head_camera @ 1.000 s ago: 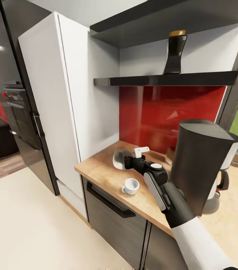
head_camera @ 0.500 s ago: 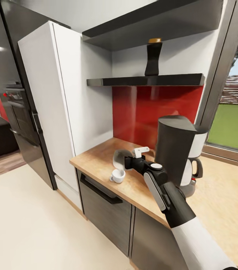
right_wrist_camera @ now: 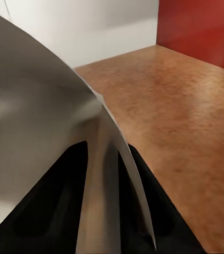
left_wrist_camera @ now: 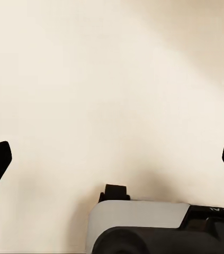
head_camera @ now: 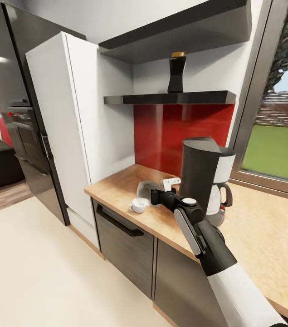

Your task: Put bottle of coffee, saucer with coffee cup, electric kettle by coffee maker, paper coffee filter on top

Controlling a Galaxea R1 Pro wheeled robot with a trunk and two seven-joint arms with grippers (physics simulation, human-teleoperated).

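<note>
Filter paper (head_camera: 143,190) sat pinched between the closed fingers of the right gripper (head_camera: 155,196), held just above the countertop (head_camera: 116,188) beside the cup (head_camera: 138,206) and near the coffee maker (head_camera: 202,175). Placing it looked like the step in hand; next it would need lifting onto the machine's top. The left gripper's (left_wrist_camera: 112,164) fingers stood wide apart, empty.

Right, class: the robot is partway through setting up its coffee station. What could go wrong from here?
1. The right gripper pinches the filter paper only by its rim, so it may slip or land tilted.
2. The coffee cup stands near the front edge of the kitchen countertop, right by the filter paper; lowering the filter paper could knock the cup off.
3. The coffee maker stands close beside the arm, and a sideways swing might bump it.
</note>
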